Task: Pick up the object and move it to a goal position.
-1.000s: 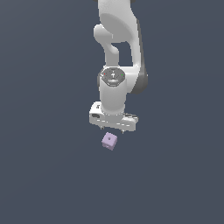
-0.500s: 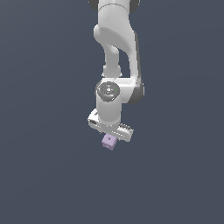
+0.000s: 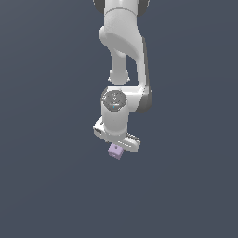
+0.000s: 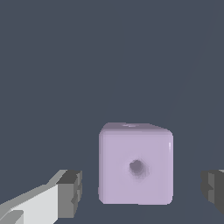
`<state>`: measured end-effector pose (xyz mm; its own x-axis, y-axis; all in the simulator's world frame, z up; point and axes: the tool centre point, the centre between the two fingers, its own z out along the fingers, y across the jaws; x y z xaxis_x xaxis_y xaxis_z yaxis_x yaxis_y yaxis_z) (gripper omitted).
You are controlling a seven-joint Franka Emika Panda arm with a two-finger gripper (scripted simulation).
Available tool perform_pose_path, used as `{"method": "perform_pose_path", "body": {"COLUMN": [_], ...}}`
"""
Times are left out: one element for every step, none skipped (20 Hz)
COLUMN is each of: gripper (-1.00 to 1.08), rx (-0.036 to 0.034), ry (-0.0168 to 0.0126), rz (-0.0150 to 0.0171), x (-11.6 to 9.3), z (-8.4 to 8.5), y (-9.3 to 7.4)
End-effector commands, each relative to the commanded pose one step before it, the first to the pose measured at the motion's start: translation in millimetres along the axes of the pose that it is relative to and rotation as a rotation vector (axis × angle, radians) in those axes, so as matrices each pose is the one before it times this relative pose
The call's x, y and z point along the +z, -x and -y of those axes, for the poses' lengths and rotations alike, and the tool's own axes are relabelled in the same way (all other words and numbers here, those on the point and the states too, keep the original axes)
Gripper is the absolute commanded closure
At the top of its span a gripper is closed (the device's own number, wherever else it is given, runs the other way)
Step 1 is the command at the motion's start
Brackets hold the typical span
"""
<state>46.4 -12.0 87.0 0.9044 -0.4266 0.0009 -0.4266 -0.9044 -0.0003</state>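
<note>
The object (image 3: 115,151), a small pale lilac-purple cube, lies on the dark grey floor directly beneath the white arm's hand. In the wrist view the cube (image 4: 135,164) shows a tiny dark dot on the face toward the camera. My gripper (image 3: 116,148) hangs low over the cube, with its jaws on either side of it. It is open (image 4: 141,192): one dark pad (image 4: 71,192) and the other pad (image 4: 213,190) each stand apart from the cube's sides by a visible gap. The cube is much narrower than the span between the fingers.
Only the flat dark grey floor (image 3: 51,186) shows around the cube, and the white arm (image 3: 123,46) rises above the hand. No goal marker is visible in either view.
The arm has lowered and the hand has come down over the cube, hiding part of it. The cube itself has stayed in place.
</note>
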Motion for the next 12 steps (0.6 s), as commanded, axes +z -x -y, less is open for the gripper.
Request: {"method": "perform_pose_path", "body": {"gripper": [-0.92, -0.92, -0.92, -0.92, -0.92, -0.92, -0.92, -0.92, -0.92, -0.92, -0.92, -0.92], "rx": [0.00046, 0.00098, 0.00069, 0.00069, 0.00069, 0.00069, 0.00000, 0.00069, 0.00000, 0.00049, 0.00000, 0.00000], "ry": [0.00049, -0.00002, -0.00001, -0.00001, -0.00001, -0.00001, 0.00000, -0.00002, 0.00000, -0.00003, 0.00000, 0.00000], "rz": [0.00097, -0.00001, -0.00001, -0.00001, -0.00001, -0.00001, 0.00000, -0.00001, 0.00000, -0.00001, 0.00000, 0.00000], "x": [7.24, 4.49, 5.28, 6.03, 6.15, 5.28, 4.41, 3.52, 2.64, 1.75, 0.88, 0.08], "z": [-0.07, -0.35, -0.14, -0.11, -0.11, -0.14, 0.25, -0.19, 0.21, -0.09, 0.20, 0.17], "y": [0.47, -0.04, 0.09, 0.15, 0.16, 0.09, 0.19, -0.11, -0.05, -0.32, -0.32, -0.40]}}
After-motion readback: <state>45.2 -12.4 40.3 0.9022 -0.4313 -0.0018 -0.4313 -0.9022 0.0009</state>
